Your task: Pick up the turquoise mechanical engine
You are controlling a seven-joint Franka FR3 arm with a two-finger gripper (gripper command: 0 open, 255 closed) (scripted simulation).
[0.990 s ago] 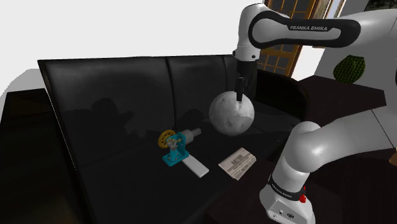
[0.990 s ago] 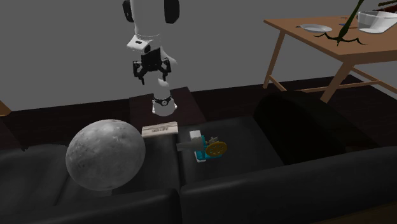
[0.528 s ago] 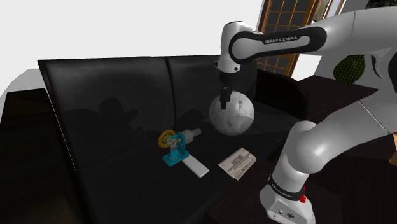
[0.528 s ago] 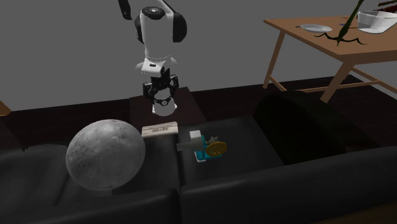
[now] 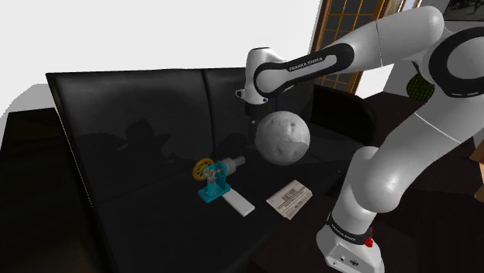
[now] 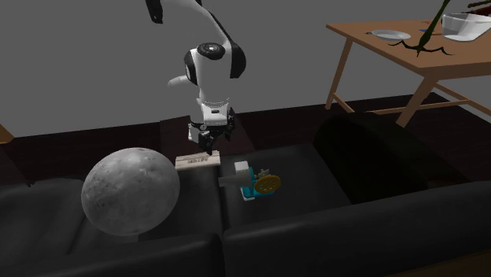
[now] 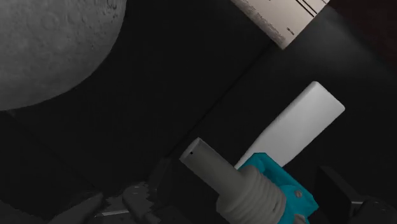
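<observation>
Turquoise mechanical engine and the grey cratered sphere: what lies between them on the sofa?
Nothing: bare black sofa seat separates the turquoise mechanical engine from the grey cratered sphere, per the shoulder view.

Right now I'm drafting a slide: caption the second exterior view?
White arm poised over turquoise engine on black sofa, grey cratered globe nearby.

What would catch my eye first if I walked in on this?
A big grey moon-like ball sits on the black sofa, beside a small turquoise engine with a yellow wheel. Above them reaches a white robot arm, its black hand open over the engine.
</observation>
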